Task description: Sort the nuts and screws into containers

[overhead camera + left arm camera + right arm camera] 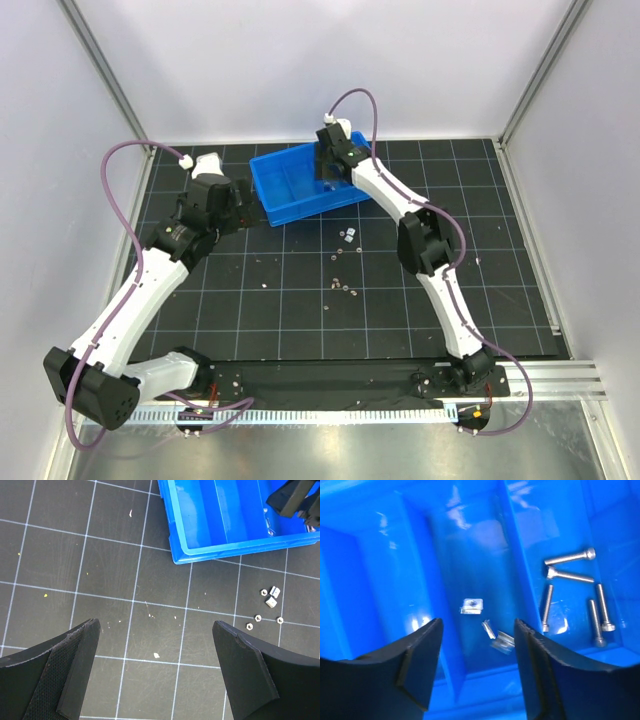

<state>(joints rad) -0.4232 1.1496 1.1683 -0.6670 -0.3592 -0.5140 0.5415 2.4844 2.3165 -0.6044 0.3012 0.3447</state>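
Observation:
The blue tray (290,185) stands at the back of the mat. My right gripper (329,170) hangs open and empty over it (477,622). Below it one compartment (470,550) holds three nuts (471,605); the nearest one (504,641) looks blurred. The compartment to the right holds several screws (570,557). My left gripper (248,207) is open and empty above bare mat (156,624), just left of the tray's near corner (182,555). Several loose nuts (270,597) lie on the mat to its right, also in the top view (347,237).
More small nuts (340,285) lie scattered mid-mat among pale specks (156,655). Grey walls close in the left, right and back sides. The right arm (425,240) reaches across the right half of the mat.

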